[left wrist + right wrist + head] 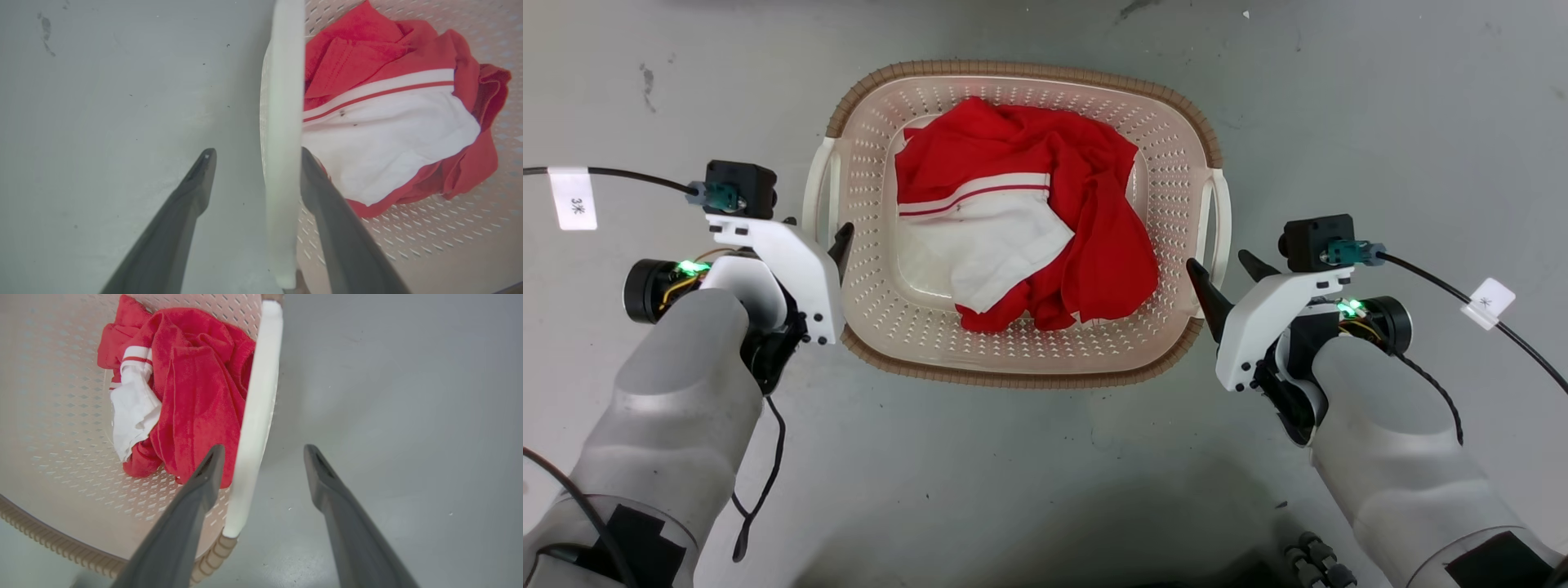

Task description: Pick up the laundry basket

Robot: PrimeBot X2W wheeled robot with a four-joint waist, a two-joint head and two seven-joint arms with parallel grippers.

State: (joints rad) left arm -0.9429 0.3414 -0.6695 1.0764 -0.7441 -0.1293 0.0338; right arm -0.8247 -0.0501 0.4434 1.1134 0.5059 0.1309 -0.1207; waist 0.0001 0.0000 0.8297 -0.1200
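The laundry basket, cream and perforated with a brown woven-look rim, stands on the grey floor straight ahead. A red and white garment lies crumpled inside it. My left gripper is open and straddles the white left handle. In the left wrist view the handle runs between the fingers of the left gripper, close to the inner one. My right gripper is open around the white right handle. In the right wrist view that handle passes between the spread fingers of the right gripper.
Bare grey floor surrounds the basket, with small dark marks at the far left. Black cables with white tags trail from both wrists. A dark ribbed object sits at the bottom edge.
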